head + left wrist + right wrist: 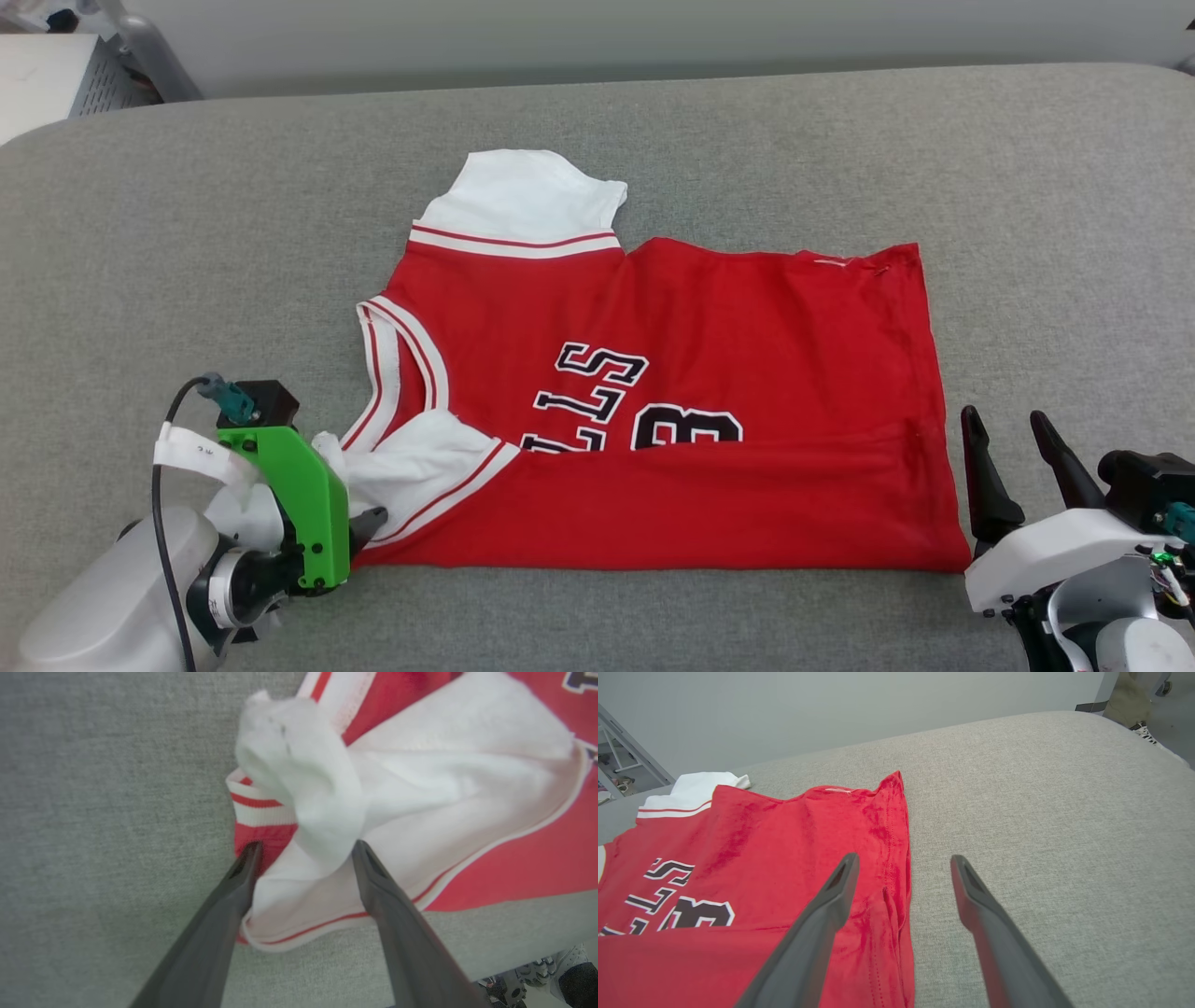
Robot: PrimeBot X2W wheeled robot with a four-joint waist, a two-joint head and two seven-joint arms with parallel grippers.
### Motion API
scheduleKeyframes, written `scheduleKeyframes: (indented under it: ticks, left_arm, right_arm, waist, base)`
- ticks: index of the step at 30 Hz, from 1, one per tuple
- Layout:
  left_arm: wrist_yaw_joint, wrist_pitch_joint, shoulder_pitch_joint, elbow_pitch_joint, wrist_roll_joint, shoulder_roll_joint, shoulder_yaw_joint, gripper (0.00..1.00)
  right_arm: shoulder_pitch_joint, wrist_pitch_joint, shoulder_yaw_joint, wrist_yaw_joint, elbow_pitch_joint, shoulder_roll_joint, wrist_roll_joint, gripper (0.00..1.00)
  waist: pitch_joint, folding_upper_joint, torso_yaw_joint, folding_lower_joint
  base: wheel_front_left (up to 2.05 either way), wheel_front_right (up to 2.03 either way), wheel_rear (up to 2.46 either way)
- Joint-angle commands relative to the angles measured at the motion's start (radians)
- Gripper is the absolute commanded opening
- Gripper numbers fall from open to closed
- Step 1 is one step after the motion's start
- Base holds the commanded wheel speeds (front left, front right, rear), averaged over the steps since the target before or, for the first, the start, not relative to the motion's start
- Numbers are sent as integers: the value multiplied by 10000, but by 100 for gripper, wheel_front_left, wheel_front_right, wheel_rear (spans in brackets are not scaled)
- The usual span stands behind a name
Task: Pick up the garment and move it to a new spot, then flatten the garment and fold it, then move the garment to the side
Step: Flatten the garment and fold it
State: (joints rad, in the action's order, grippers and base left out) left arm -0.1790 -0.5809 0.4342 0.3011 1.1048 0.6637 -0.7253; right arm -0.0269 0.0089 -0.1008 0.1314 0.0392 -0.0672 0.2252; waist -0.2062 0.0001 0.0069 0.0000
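Note:
The red garment [709, 317] lies spread on the grey padded surface [840, 140], collar to the left and hem to the right. Its near edge is folded up over the lower part of the black lettering. One white sleeve [523, 201] lies flat at the far side. The other white sleeve [303, 788] is bunched up at the near left. My left gripper [364, 515] is open at that corner, and the bunched sleeve stands between its fingertips [306, 848]. My right gripper [1006, 420] is open beside the garment's near right hem corner, its left finger [840, 882] just right of the red hem [887, 826].
The surface's front edge runs close below both grippers. A white cabinet [37, 75] stands beyond the far left corner. A person's shoe [1143, 730] shows on the floor past the far right end, and shoes [528, 980] show below the front edge.

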Motion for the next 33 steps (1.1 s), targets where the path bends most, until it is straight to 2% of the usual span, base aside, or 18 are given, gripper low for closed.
scheduleKeyframes:
  ticks: [1,3,4,5,6,7,13,18,23,27,33]
  left_arm:
    - [57,-64,127,326,-206,-148,-223,100]
    - [119,-125,139,634,-233,-362,-375,100]
    - [173,-182,132,785,-216,-493,-458,96]
    - [220,-231,135,903,-223,-581,-534,64]
    - [324,-301,131,1018,-192,-707,-618,42]
    - [427,-304,131,1095,-114,-822,-623,0]
    - [1011,-167,166,1325,67,-1127,-657,0]
    - [1080,392,201,919,-145,-867,-488,0]
    - [844,802,67,-58,-413,-366,-320,0]
    - [489,919,-160,-1009,-590,29,-250,0]
    - [19,884,-458,-2140,-699,462,-179,0]
  right_arm:
    - [-184,-12,1,-7,22,29,92,100]
    - [-210,-14,-15,-7,36,23,136,100]
    - [-220,-10,-28,-7,38,14,164,100]
    - [-228,-2,-41,-7,42,-1,185,100]
    - [-233,27,-55,-7,58,-14,228,100]
    - [-241,47,-74,-7,67,-15,291,100]
    - [-248,243,-121,-7,87,-165,416,100]
    - [-128,892,-106,-7,137,-388,813,100]
    - [117,2284,-88,-7,29,-914,1305,100]
    - [415,4015,-96,-7,-239,-1387,1682,100]
    - [643,6097,-67,-7,-725,-1715,2117,100]
  waist:
    - [-172,-1,-95,0]
    - [-213,-1,-98,0]
    - [-230,-1,-91,0]
    - [-240,-1,-84,0]
    - [-246,-1,-70,0]
    - [-246,-1,-55,0]
    - [-135,-1,52,0]
    - [100,-1,160,0]
    - [335,-1,270,0]
    - [549,-1,375,0]
    - [574,-1,501,0]
  base:
    - [0,0,0]
    - [0,0,0]
    - [0,0,0]
    - [0,0,0]
    - [0,0,0]
    - [0,0,0]
    - [0,0,0]
    - [0,0,0]
    - [0,0,0]
    - [0,0,0]
    - [0,0,0]
